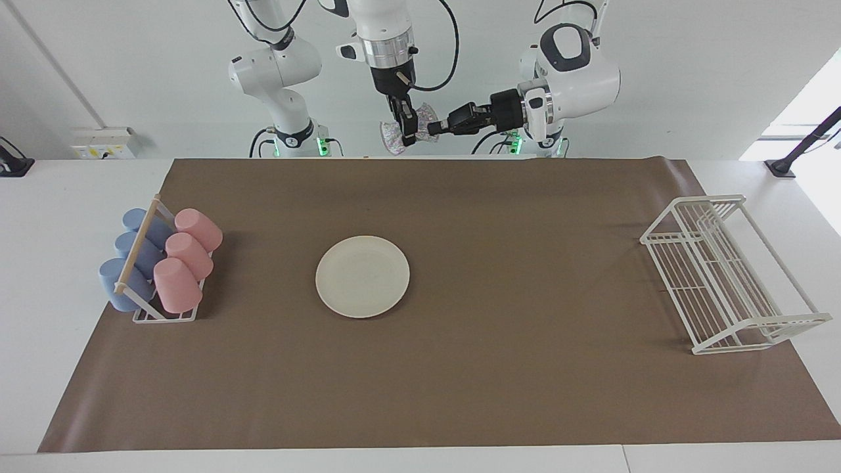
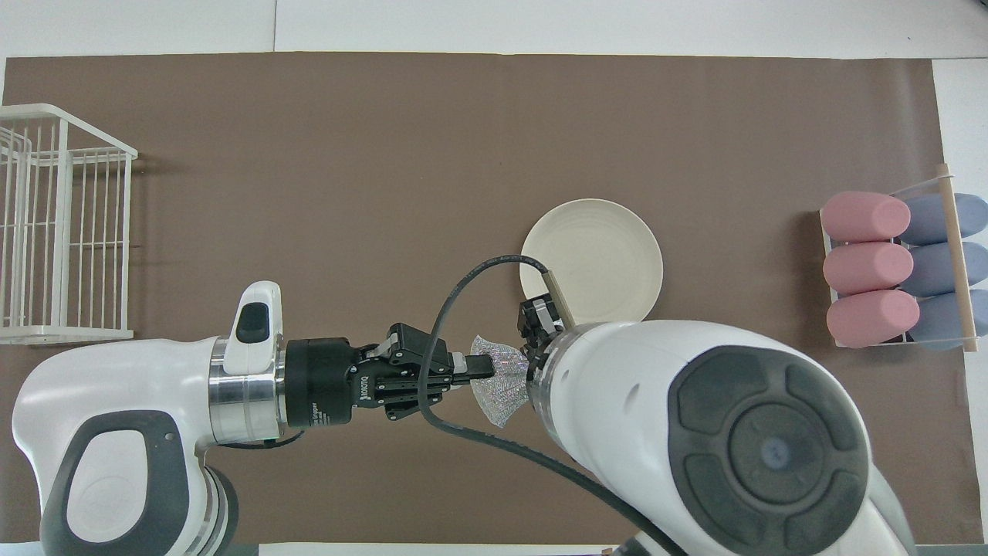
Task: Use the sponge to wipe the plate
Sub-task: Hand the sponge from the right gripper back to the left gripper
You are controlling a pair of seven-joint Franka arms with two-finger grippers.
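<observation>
The cream-white plate (image 1: 362,276) (image 2: 594,259) lies flat on the brown mat, toward the right arm's end. The silvery speckled sponge (image 1: 394,141) (image 2: 502,386) hangs in the air over the mat's edge nearest the robots, between both grippers. My right gripper (image 1: 409,135) points straight down and is opening around the sponge's middle; in the overhead view its own arm hides it. My left gripper (image 1: 437,128) (image 2: 485,364) reaches in sideways and is shut on the sponge's edge. Both are well above the table and apart from the plate.
A rack (image 1: 164,315) (image 2: 957,255) with pink cups (image 1: 187,253) and blue cups (image 1: 131,256) lying in it stands at the right arm's end. A white wire rack (image 1: 723,276) (image 2: 62,232) stands at the left arm's end.
</observation>
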